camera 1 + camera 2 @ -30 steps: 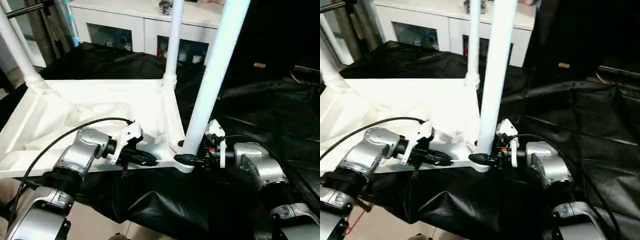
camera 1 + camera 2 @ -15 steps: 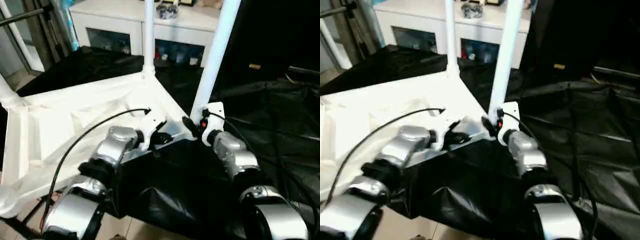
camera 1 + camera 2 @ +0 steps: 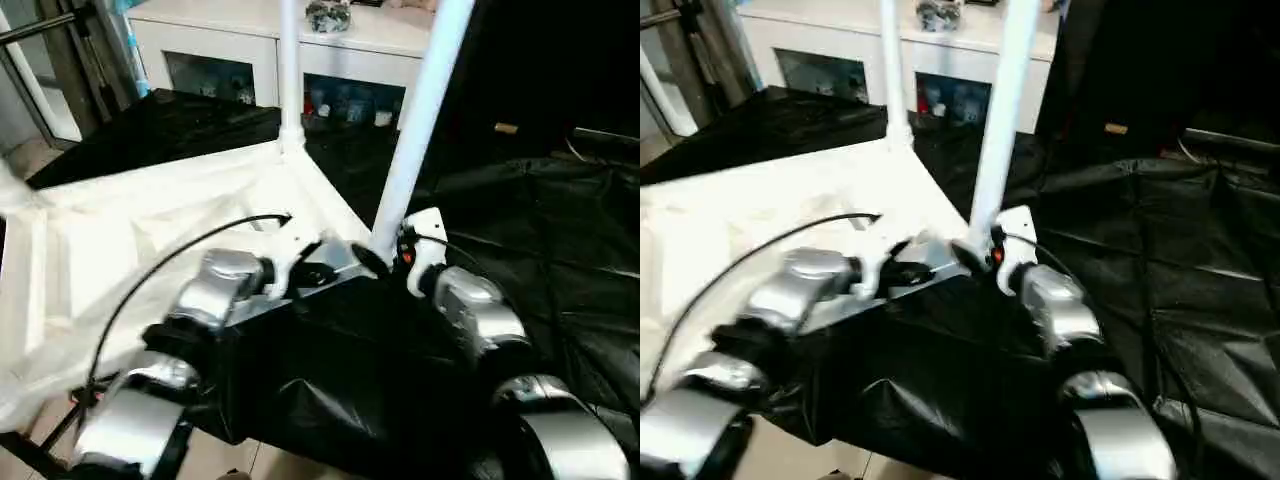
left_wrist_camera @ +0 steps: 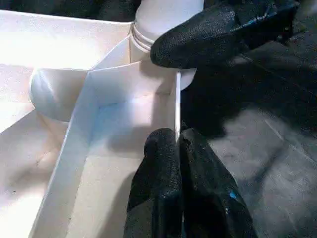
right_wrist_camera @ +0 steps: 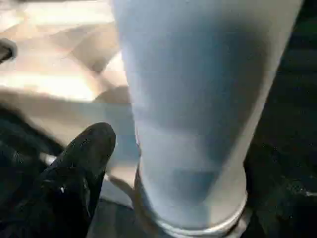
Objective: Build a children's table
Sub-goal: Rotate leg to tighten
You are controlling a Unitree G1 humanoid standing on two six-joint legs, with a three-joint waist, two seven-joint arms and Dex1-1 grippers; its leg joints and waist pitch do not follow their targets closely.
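Left eye view showed the children's table (image 3: 150, 240) lying upside down across the left half of the frame, ribbed underside up, on a surface draped in black sheeting (image 3: 540, 230). Two of its legs stood upright in corner sockets: the far leg (image 3: 290, 70) at upper centre, and the near leg (image 3: 420, 110) rising from the centre toward the upper right edge. At the corner socket (image 4: 158, 29) of that near leg, both silver forearms met.

The left gripper (image 4: 178, 148) had its two black fingers pressed together on the thin raised rim (image 4: 177, 106) of the table, just beside the socket, as the left wrist view showed.

The right gripper (image 3: 385, 262) sat at the base of the near leg. In the right wrist view one black finger (image 5: 74, 173) lay just beside the leg's ridged end, with the leg standing between the parted fingers; I could not tell whether they pressed on it.

A white cabinet (image 3: 250, 50) with glass doors stood along the top of the frame.
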